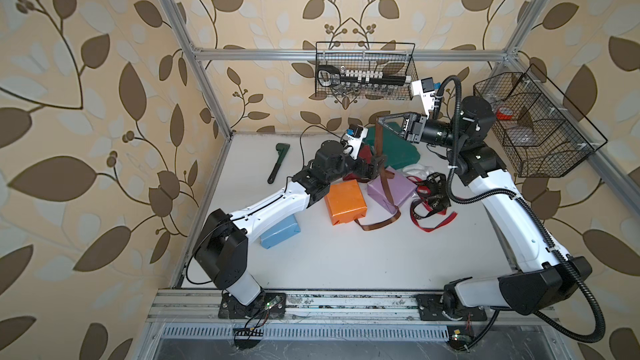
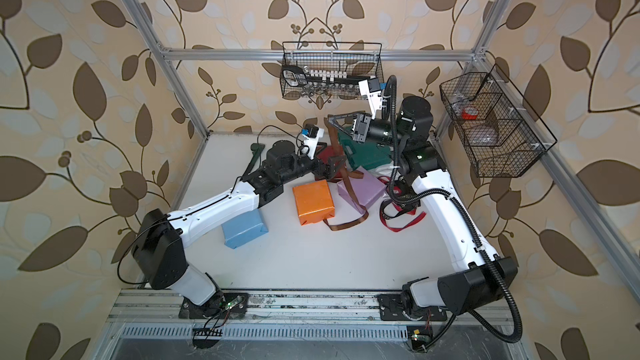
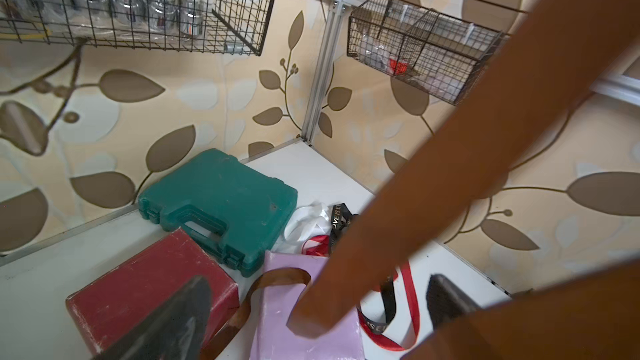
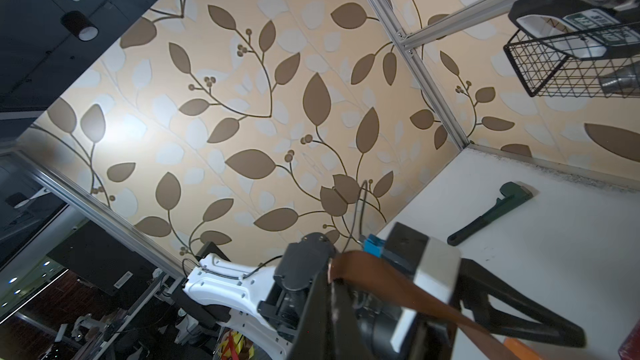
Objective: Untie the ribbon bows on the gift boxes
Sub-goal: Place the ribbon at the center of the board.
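My right fingers [image 1: 388, 125] pinch the brown satin ribbon [image 1: 380, 143] high up; the strip hangs down between my widely spread left fingers [image 3: 173, 323].

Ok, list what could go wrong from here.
1. The brown ribbon, pinched in the raised right fingers, crosses the lilac box; more pull may drag or tip it.
2. It passes between the open left fingers and could snag there.
3. The right wrist looks close to the wire basket; lifting higher might hit it.
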Tool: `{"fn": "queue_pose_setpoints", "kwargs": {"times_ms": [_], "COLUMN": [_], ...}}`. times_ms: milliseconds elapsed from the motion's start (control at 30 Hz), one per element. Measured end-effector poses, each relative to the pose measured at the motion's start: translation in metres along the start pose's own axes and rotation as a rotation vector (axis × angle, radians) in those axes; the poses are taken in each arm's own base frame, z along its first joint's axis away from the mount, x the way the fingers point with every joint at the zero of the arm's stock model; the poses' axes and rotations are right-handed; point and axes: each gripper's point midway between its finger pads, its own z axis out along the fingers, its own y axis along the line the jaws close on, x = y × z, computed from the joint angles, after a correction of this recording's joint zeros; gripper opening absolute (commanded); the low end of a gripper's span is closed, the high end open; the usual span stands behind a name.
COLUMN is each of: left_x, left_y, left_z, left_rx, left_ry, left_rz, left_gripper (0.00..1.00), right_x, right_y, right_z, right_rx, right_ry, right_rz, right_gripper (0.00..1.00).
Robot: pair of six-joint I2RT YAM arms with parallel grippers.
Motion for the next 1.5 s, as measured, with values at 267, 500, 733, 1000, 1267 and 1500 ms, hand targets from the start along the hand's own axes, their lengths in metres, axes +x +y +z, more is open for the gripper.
{"fn": "queue_pose_setpoints", "kwargs": {"times_ms": [267,500,733,1000,1267,1500], "left_x": [-0.026,0.000,0.027,0.026,0.034,-0.003], "left_y": [0.025,0.062,0.062,0.081,0.040,-0.022], "left_z": [0.032,0.010,-0.003,-0.011,-0.035,-0.087], "left_rx": [-0.017,-0.026,-0.022,-0.034,0.146,0.369], "left_ry": [-0.054,-0.008,0.073,0.085,0.224,0.247], "left_rz": [-0.020,-0.105,-0.135,-0.167,-0.198,-0.138], "left_gripper": [0.94,0.83,0.50,0.05,0.00,0.00], "right_x": [-0.006,-0.033,-0.041,-0.054,-0.059,-0.035], "right_y": [0.035,0.028,0.019,-0.002,-0.046,-0.118], "right_z": [-0.014,-0.053,-0.066,-0.091,-0.120,-0.124], "right_rx": [-0.059,0.047,0.098,0.214,0.391,0.506], "right_ry": [-0.017,-0.118,-0.154,-0.214,-0.286,-0.267], "right_rz": [-0.050,-0.110,-0.116,-0.127,-0.116,0.020], "right_gripper": [0.00,0.00,0.00,0.00,0.00,0.00]}}
